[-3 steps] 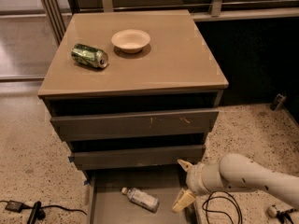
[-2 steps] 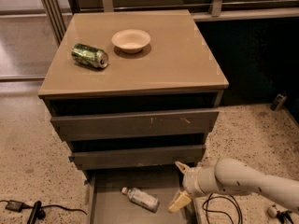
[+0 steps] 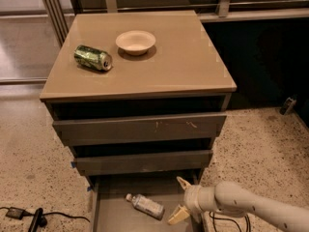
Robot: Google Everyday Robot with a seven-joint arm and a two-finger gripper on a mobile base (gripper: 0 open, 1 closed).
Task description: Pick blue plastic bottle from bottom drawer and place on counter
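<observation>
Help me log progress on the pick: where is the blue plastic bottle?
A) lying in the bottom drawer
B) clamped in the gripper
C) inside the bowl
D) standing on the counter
A: the blue plastic bottle lies on its side on the bottom drawer floor, with the gripper just to its right, fingers open and apart from it.

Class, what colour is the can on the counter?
Green can, camera view; open claw at the bottom drawer.
</observation>
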